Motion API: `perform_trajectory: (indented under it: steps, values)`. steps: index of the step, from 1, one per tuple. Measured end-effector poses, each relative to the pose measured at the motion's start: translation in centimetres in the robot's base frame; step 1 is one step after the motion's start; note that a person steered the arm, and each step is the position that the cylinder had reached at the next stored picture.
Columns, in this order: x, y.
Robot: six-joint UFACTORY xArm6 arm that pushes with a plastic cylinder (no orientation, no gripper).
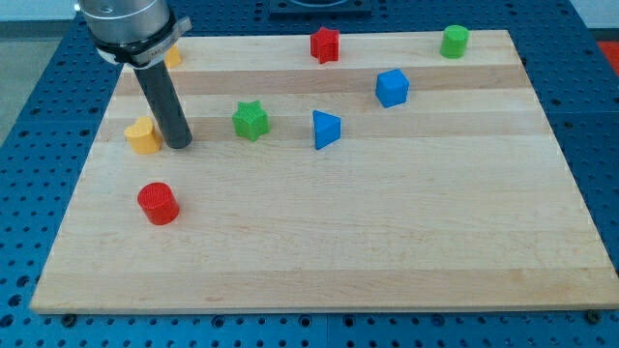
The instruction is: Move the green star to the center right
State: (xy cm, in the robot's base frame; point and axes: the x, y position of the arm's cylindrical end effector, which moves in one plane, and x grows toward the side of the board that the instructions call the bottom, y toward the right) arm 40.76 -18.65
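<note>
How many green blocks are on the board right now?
2. The green star sits left of centre, to the right of my tip; the green cylinder stands near the view's top right corner. None looks hidden.

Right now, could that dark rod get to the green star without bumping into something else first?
Probably yes. My tip stands to the view's left of the green star, with bare board between them. The yellow block lies on the tip's other side.
</note>
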Motion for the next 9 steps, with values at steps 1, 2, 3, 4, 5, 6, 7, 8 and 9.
perform_trajectory:
  steps: [1,2,3,4,5,6,7,8,9]
  values:
    - [-0.1,0.0]
    - [-0.2,0.7]
    - [-1.8,3.4]
    - [-2.5,4.5]
    - [-2.5,5.9]
    - [-2.5,10.3]
    - [-2.6,13.0]
    - [-3.1,14.0]
    - [-3.3,15.8]
